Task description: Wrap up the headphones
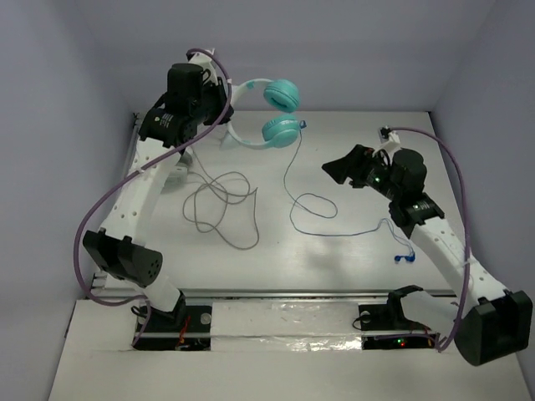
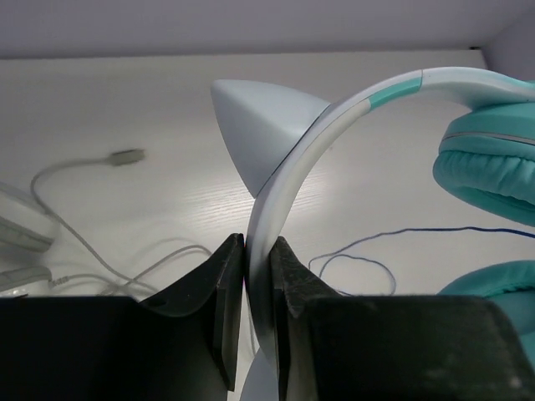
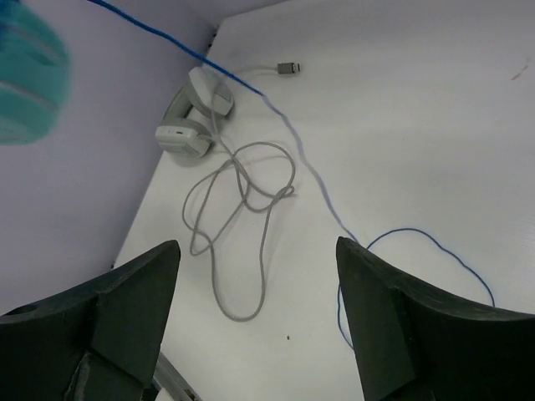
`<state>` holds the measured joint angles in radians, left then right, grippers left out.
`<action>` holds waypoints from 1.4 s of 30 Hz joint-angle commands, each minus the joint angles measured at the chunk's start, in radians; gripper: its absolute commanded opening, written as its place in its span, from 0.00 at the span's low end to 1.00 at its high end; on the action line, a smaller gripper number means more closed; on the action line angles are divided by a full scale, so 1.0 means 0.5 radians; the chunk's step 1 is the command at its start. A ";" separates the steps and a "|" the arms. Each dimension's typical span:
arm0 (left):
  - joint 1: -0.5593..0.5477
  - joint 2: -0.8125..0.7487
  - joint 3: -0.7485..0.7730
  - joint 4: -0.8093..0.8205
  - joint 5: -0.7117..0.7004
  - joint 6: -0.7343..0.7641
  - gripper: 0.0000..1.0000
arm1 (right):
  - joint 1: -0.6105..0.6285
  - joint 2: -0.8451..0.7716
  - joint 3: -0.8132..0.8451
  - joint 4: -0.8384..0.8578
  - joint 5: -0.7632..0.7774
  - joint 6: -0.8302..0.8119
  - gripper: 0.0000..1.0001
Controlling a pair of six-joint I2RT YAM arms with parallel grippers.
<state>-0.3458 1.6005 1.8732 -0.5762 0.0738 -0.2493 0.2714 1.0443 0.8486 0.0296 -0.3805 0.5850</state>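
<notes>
**Left pincer has the headband, the cable is not yet wound**

The left pincer [image 2: 257, 251] is closed on the white headband [image 2: 334, 117] of the headphones [image 1: 280, 113]. In the left wrist view the band stands pinched between the two black jaws, just under a pointed white ear [image 2: 259, 117]. From the top view the headphones seem lifted off the table [image 1: 359, 142] at its far left part, with both teal cups to the right of this pincer.

Below the left arm a grey cable [image 1: 221, 205] lies in loose loops, and the white headphones [image 3: 196, 117] it belongs to sit in the far left corner. I judge these are not part of the job.

The thin blue cable [image 1: 313, 209] drops from the lower teal cup, makes one open loop in the middle of the table, and runs right to the blue plug [image 1: 405, 257], which lies beside the right arm. I see no turn of it around the band or the cups.

The right pincer [image 3: 257, 246] is wide open and holds nothing. It hangs above the table, with the blue cable passing below it.

So only the first part looks done: the headphones are picked up and held firm. In my judgement all the wrapping is left, namely to catch the cable, wind it and secure the plug end.
</notes>
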 commanded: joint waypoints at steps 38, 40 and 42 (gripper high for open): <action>0.078 -0.010 0.760 0.057 0.733 -0.241 0.00 | 0.325 0.872 -0.338 1.324 -0.153 -0.057 0.74; 0.130 0.011 0.806 0.075 0.785 -0.262 0.00 | 0.325 0.884 -0.402 1.392 -0.135 -0.053 0.71; 0.130 0.020 0.837 0.094 0.834 -0.302 0.00 | 0.325 0.903 -0.439 1.444 -0.095 -0.059 0.70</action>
<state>-0.2939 1.6260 2.2196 -0.6327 0.4252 -0.3313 0.4271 1.4921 0.6479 0.5926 -0.4385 0.5507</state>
